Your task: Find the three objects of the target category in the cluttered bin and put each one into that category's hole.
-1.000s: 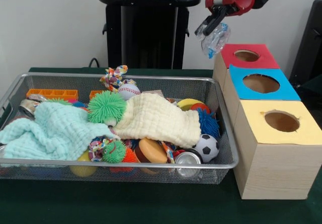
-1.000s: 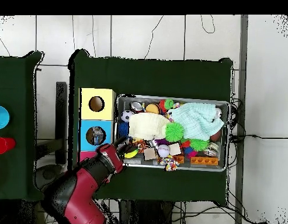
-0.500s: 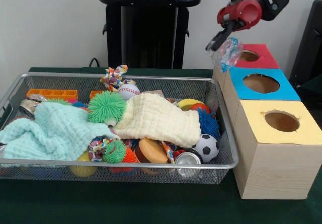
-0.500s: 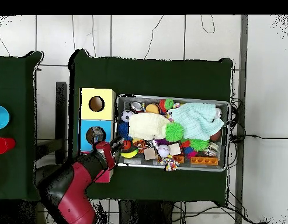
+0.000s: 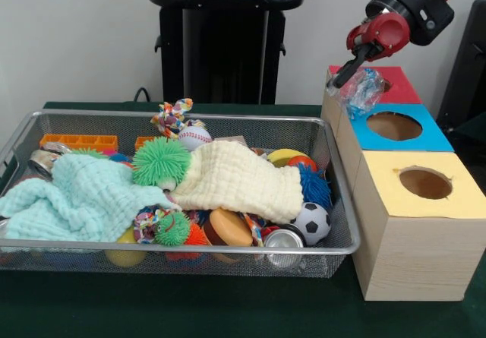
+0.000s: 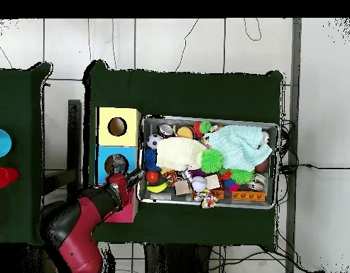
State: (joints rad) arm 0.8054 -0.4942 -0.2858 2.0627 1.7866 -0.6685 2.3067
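Observation:
My gripper [image 5: 351, 74] is shut on a crumpled see-through plastic bottle [image 5: 361, 91] and holds it in the air over the near edge of the red panel, just behind the blue panel's hole [image 5: 393, 126]. In the overhead view the gripper [image 6: 125, 178] sits at the edge of the blue panel's hole [image 6: 115, 165]. The wire mesh bin [image 5: 332, 167] lies to the left, full of toys and cloths. No other plastic bottle shows in the bin; the cloths hide much of it.
A red-panelled hole [image 5: 373, 83] lies behind the blue one and a yellow-panelled hole [image 5: 425, 183] in front. The bin holds a mint cloth [image 5: 76, 197], a cream cloth [image 5: 235, 178], a green spiky ball [image 5: 161, 162], a baseball [image 5: 195, 137], a soccer ball [image 5: 310, 222] and a metal can [image 5: 282, 239].
My gripper has carried the plastic bottle from above the bin's far right corner rightward and down to the boxes, now by the blue hole.

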